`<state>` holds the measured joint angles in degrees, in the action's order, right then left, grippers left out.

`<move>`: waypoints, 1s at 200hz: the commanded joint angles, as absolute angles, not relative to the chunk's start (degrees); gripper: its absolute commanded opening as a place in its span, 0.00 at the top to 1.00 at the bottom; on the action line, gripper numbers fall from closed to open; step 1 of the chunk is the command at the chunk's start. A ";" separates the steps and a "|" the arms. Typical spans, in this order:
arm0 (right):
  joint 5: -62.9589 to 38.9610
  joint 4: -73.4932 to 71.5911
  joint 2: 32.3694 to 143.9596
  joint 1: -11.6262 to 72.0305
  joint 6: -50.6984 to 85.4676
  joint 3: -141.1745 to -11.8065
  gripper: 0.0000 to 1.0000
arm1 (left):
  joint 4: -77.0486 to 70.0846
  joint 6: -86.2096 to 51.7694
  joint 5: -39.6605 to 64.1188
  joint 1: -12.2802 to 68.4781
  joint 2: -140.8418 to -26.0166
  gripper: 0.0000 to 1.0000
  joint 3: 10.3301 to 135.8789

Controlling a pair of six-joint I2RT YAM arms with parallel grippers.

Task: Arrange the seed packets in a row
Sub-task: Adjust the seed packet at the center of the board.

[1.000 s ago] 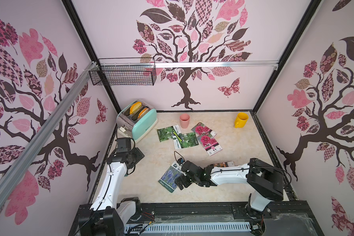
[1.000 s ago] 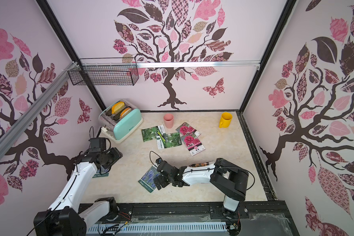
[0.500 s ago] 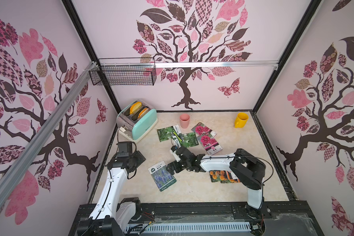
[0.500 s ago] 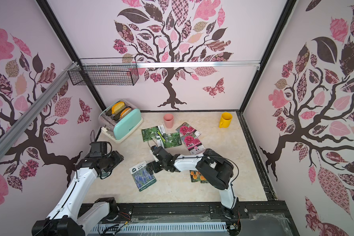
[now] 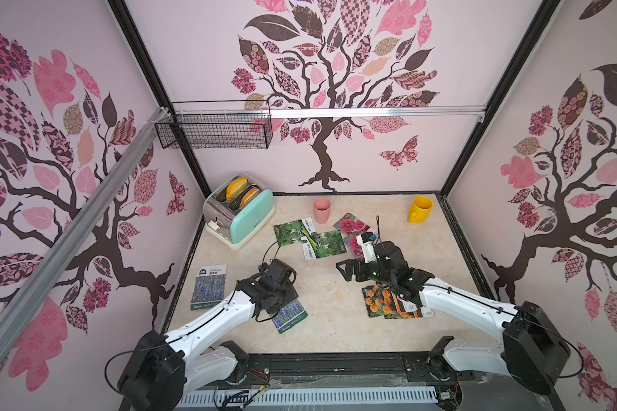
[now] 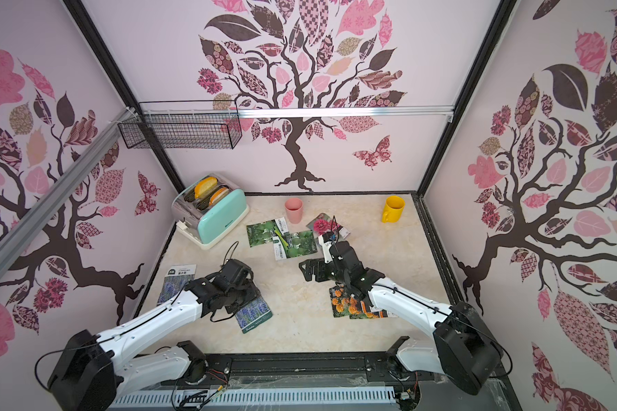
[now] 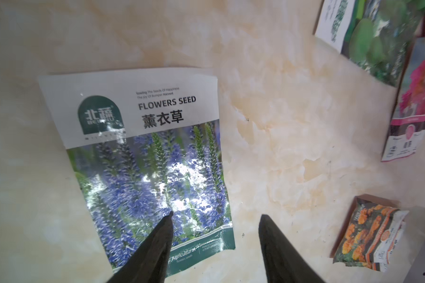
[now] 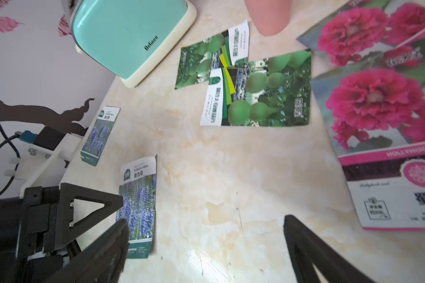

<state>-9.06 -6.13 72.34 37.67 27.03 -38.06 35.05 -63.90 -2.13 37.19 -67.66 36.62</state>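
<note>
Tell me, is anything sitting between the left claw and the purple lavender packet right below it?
Nothing visible. The left gripper hangs open directly over the lavender packet, one fingertip above its photo, the other above bare table.

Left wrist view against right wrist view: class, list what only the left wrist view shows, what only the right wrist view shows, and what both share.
Only the left wrist view: the overlapping marigold packets.
Only the right wrist view: the mint toaster, the pink cup and a second lavender packet near the wall.
Both: the other lavender packet, a gourd packet, a hollyhock packet and the marble tabletop.
</note>
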 commanded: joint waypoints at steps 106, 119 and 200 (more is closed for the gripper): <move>-13.08 -9.95 74.35 36.74 27.95 -33.40 0.00 | 31.79 -49.31 4.18 25.87 -76.61 0.47 34.04; -13.27 -10.32 74.55 36.74 28.02 -33.14 0.00 | 30.33 -47.62 4.66 24.66 -78.87 0.48 34.72; -16.13 -11.93 77.08 36.80 27.81 -33.31 0.01 | 36.23 -35.91 2.84 23.90 -94.03 0.48 51.08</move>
<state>-13.82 -11.05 75.48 36.97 28.10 -32.67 32.29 -40.18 5.34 24.18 -92.07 49.89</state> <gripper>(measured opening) 0.995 0.519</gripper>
